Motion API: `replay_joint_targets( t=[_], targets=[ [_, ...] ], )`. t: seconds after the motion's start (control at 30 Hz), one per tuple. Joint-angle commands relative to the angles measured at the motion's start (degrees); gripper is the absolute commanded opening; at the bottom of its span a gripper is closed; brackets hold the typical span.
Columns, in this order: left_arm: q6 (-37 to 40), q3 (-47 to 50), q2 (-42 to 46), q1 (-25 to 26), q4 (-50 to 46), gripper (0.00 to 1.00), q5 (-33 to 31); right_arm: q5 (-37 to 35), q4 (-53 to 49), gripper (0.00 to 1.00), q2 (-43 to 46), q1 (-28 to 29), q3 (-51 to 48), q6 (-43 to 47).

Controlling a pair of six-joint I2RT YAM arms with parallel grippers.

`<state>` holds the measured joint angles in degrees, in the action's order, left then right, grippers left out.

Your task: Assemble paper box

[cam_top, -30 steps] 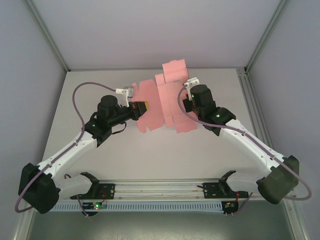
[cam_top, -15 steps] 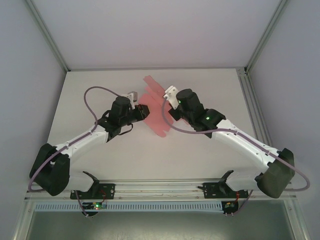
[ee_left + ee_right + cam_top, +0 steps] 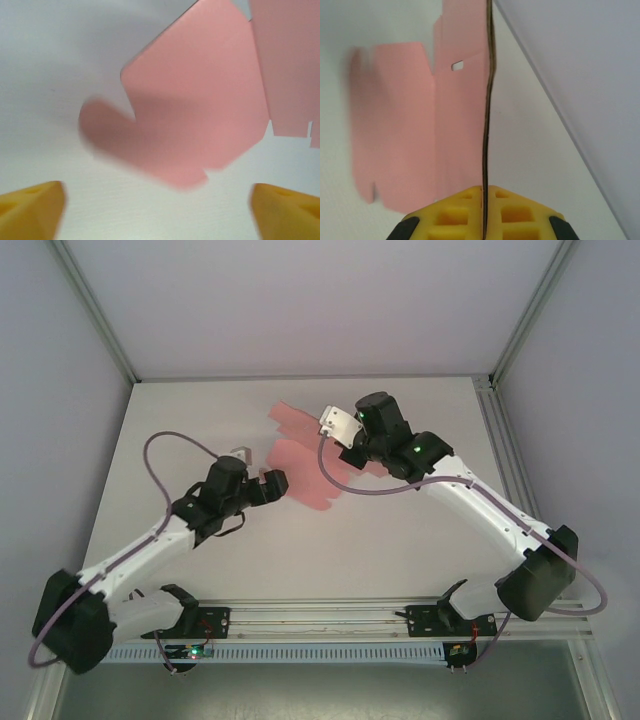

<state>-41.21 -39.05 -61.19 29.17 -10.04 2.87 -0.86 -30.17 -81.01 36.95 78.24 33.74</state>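
While my right pincer [image 3: 482, 202] is clamped on one panel of the paper box [image 3: 305, 475], with the card's edge standing upright between its yellow pads [image 3: 450, 215] and the rest of the pink sheet spreading ahead of it and to its left, held up above the table [image 3: 180, 430], my left pincer [image 3: 273, 483] stands wide apart with nothing in it. The sheet's rounded tab [image 3: 110, 130] lies just ahead of its fingertips [image 3: 35, 205] without touching them. My main worry is that one narrow pinch is all that steadies a thin, floppy sheet. Any twist or pull from the right wrist could crease the card off its fold lines, or tear it near the small slot [image 3: 457, 65] ahead of the pads. The upright edge looks slightly bowed, so I judge it could buckle if pushed. If the left pincer comes in low, its fingertips may shove the hanging sheet away rather than catch the tab, dragging against the right grip.
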Motion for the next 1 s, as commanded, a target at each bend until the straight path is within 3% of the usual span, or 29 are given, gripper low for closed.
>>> replay_joint_targets(
  t=[0.0,0.1,0.2,0.37,0.47,0.6,0.67,0.73,0.87,0.97],
  targets=[
    [1.22,0.76,6.53,0.62,-10.1,1.0,-7.67,4.11,-6.53,0.0,-1.06,-0.55,3.5,5.73],
    [2.04,0.31,11.74,0.6,-14.52,1.0,-10.75,7.34,-11.32,0.0,-1.56,-0.56,5.17,10.74],
    [6.26,-1.38,14.64,0.62,-14.5,1.0,-9.7,10.82,-18.28,0.0,-2.84,-0.39,8.76,16.46],
    [18.41,-6.39,12.54,0.55,-7.79,1.0,1.05,11.73,-29.48,0.0,-9.2,-0.3,18.55,23.66],
    [25.31,-8.62,9.56,0.57,-3.11,1.0,7.51,7.98,-28.2,0.0,-13.12,-0.13,20.06,25.5],
    [38.04,-13.46,5.76,0.6,-5.31,1.0,6.81,8.28,-29.44,0.0,-17.4,-0.64,22.1,28.38],
    [44.03,-16.82,2.75,0.59,-7.35,0.97,5.88,11.02,-30.94,0.0,-18.78,-1.1,24.1,29.34],
    [48.63,-20.99,-0.98,0.62,-10.51,0.84,7.29,13.08,-32.39,0.0,-20.07,-1.43,26.28,29.33],
    [53.51,-24.58,-5.65,0.57,-11.26,0.72,13.3,15.2,-35.41,0.0,-22.41,-1.95,30.21,29.44],
    [54.74,-24.16,-6.09,0.47,-9.99,0.7,15.03,17.37,-37.67,0.0,-23.74,-2.91,32.34,29.54]
  ],
)
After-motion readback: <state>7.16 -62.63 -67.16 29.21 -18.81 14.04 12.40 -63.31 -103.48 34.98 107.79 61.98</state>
